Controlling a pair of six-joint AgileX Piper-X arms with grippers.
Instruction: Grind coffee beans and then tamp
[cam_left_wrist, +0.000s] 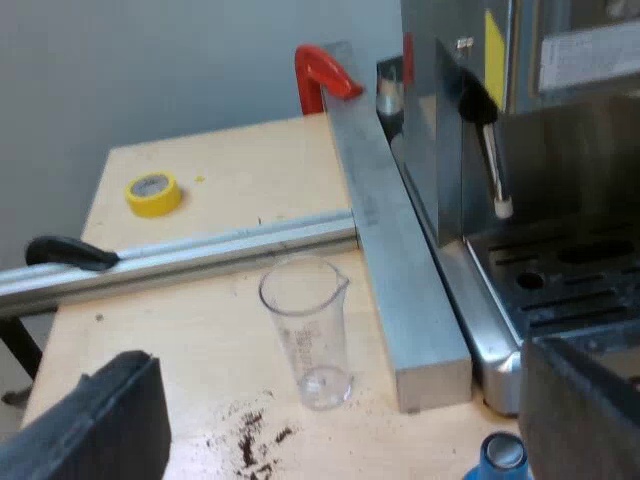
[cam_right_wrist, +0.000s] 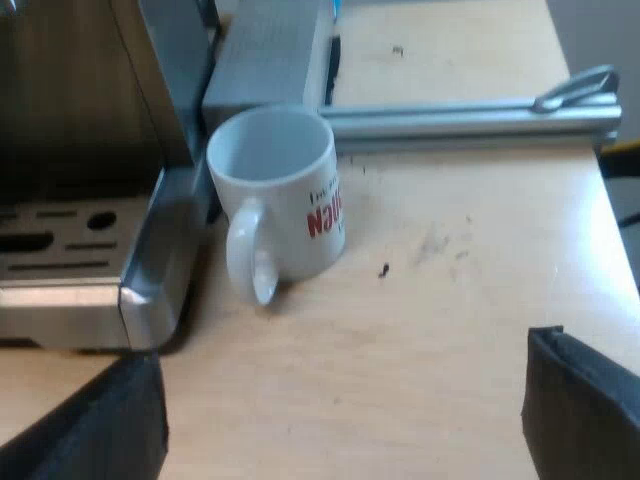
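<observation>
Hovering empty, the left gripper (cam_left_wrist: 340, 425) gapes wide near the measuring glass (cam_left_wrist: 305, 330); the blue tamper (cam_left_wrist: 503, 455) stands at the glass's four o'clock, beside the espresso machine (cam_left_wrist: 435, 130). Equally wide, the right gripper (cam_right_wrist: 345, 420) faces the mug (cam_right_wrist: 285, 195). Best to take the tamper squarely, clearing the glass.

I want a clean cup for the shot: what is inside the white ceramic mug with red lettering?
The white ceramic mug with red lettering shows a bare white inner wall, nothing sticking up. Its bottom is covered by its own near wall.
</observation>
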